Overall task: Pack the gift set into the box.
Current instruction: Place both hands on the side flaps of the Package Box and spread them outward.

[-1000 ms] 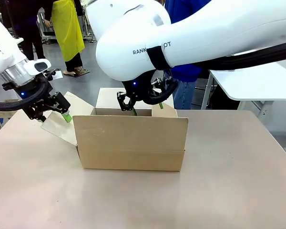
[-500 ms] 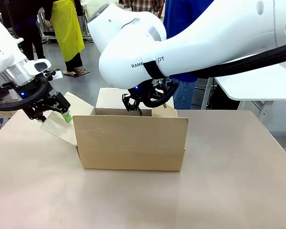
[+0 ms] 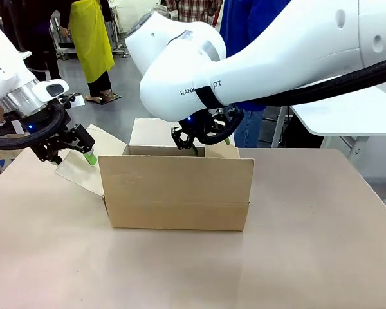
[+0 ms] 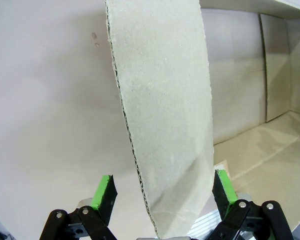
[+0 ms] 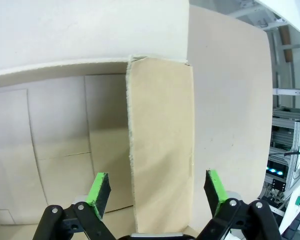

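White arms (image 3: 296, 45), black cables (image 3: 347, 80), black fingers (image 4: 110, 197), green pads (image 5: 97, 190), blue lights (image 3: 31, 127).

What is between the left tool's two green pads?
A flap of the large brown corrugated cardboard box stands between the green pads of the open left tool, shown in the left wrist view.

The box (image 3: 177, 193) is open on top, yet the right gripper (image 3: 209, 145) hangs over its far right corner, its fingers set wide around a flap (image 5: 160, 150). The left gripper (image 3: 72, 156) straddles the box's left flap (image 3: 83, 175). The table (image 3: 180, 270) in front of the box is open room.
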Motion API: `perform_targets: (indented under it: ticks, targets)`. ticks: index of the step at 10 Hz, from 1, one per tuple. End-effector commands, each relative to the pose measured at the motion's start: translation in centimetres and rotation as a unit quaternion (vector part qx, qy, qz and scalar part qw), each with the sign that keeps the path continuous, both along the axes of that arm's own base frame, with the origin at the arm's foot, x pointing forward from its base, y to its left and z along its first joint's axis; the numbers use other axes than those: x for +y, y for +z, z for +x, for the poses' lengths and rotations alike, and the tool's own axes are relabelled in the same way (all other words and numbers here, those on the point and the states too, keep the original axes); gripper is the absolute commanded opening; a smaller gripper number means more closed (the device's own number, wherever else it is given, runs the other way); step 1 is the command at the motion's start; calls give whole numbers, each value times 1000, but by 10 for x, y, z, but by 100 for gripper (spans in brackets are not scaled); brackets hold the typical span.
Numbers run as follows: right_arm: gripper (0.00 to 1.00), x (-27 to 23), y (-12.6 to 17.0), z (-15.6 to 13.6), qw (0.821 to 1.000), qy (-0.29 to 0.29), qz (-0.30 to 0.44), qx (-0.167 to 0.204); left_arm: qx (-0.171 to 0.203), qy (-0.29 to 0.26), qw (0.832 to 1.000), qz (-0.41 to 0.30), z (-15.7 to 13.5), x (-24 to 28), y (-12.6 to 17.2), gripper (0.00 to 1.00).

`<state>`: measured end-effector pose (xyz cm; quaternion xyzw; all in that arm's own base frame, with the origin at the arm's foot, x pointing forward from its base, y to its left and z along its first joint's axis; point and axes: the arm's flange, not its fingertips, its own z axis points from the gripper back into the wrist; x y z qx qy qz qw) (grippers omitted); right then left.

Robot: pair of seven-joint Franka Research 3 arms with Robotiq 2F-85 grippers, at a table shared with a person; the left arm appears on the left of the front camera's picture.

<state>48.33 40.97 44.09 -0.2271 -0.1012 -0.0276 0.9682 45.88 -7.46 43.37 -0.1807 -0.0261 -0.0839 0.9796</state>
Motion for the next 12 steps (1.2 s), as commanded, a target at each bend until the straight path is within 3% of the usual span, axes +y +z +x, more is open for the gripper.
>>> perform_targets:
  ticks: [1,7,12]
  targets:
    - [100,-8,0,5,999,-12,-31,-13,-1,4,1000,5,-1,1,3,100]
    - [100,-48,4,-2,999,-30,-42,-12,-1,4,1000,5,-1,1,3,100]
    - [100,-82,25,-12,1000,-2,-14,-2,-1,4,1000,5,-1,1,3,100]
